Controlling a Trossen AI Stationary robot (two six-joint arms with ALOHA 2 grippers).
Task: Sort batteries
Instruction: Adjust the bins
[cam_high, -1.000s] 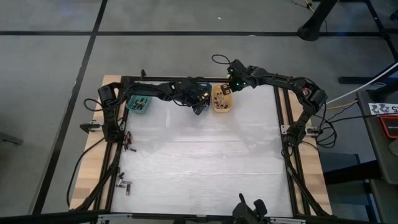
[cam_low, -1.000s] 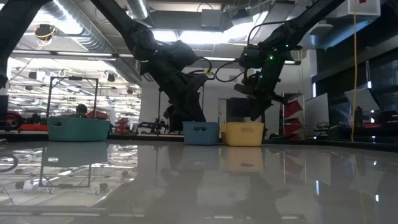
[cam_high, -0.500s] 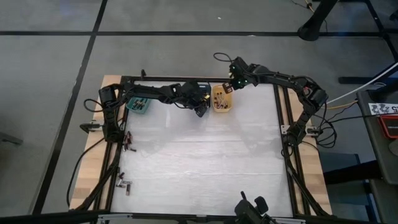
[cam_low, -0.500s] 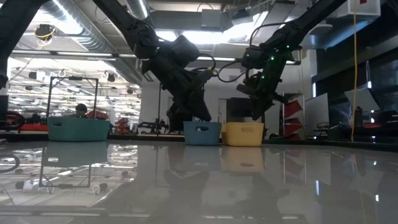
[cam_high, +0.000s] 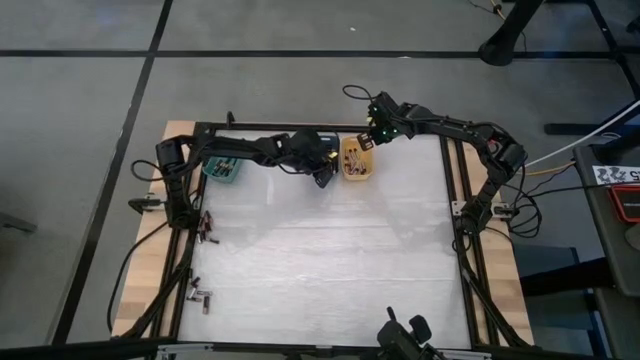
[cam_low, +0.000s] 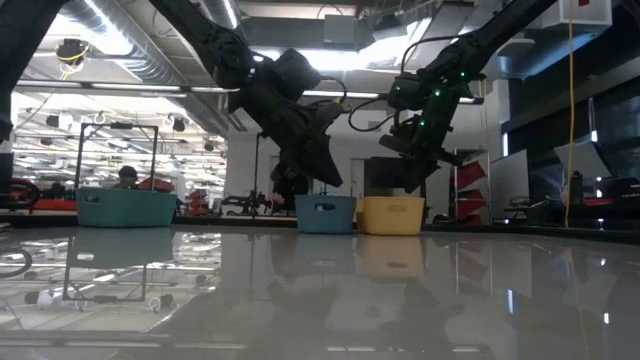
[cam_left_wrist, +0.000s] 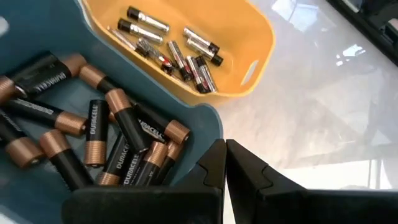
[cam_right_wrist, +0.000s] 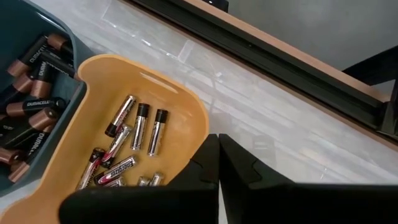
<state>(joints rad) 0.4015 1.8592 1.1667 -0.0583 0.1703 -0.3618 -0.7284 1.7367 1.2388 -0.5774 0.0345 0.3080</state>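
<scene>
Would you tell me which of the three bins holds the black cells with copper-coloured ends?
The blue bin, the middle one, next to the orange bin, which holds thinner silvery cells. The teal bin sits apart, on the left arm's side.

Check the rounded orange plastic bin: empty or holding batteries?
Holding batteries. The orange bin has several slim silver-and-black cells lying loose on its floor, well short of full.

Blue bin (cam_left_wrist: 205, 124) holds black batteries (cam_left_wrist: 127, 127) with copper bands. Orange-yellow bin (cam_right_wrist: 186, 118) holds slimmer black-and-silver cells (cam_right_wrist: 148, 129), some with red markings. Teal bin (cam_low: 125, 208) far off. Glossy white tabletop (cam_high: 330, 250), black arms.
</scene>
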